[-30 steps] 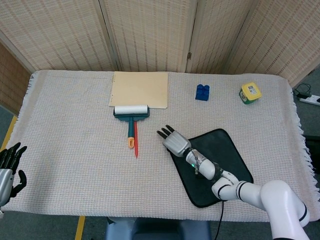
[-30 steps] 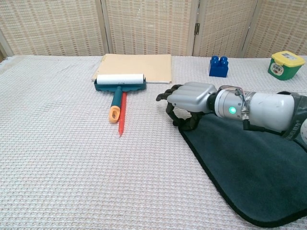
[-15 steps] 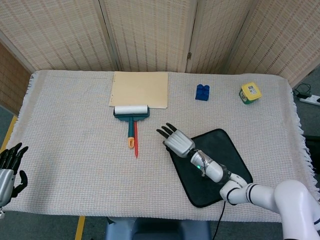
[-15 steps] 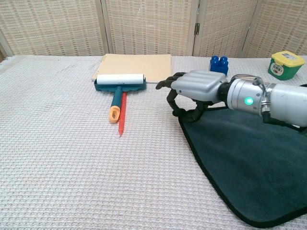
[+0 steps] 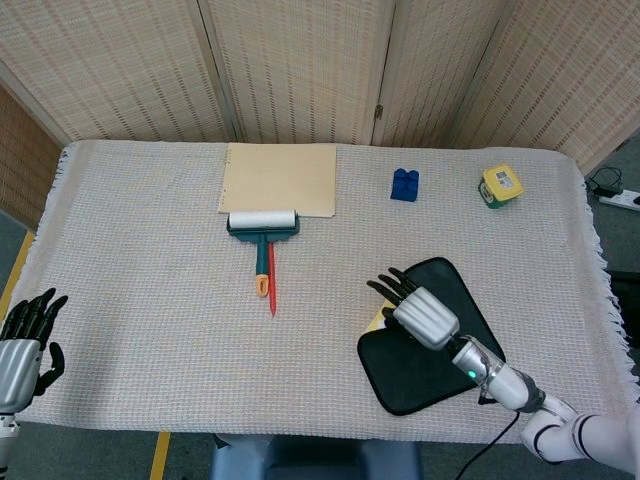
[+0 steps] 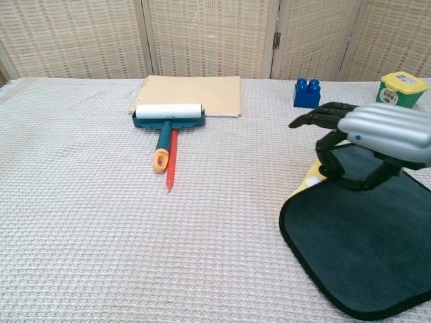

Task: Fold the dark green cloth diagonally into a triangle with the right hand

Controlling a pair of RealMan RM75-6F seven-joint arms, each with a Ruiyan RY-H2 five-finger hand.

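Dark green cloth [image 5: 430, 345] lies at the counter's [image 5: 150, 270] five o'clock, its ten-o'clock corner turned over, yellow underside showing. Right hand [image 5: 422, 312] pinches that corner with its fingers [image 6: 328, 159]. Judged light, limp, best held at corners.

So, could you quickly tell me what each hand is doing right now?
Left hand: open, holding nothing.
Right hand: grips the lifted corner of the dark green cloth.

Bare woven table mat [image 5: 150, 300] left of the dark green cloth [image 5: 425, 365]; teal lint roller [image 5: 262, 228] and red pencil [image 5: 271, 280] lie farther off
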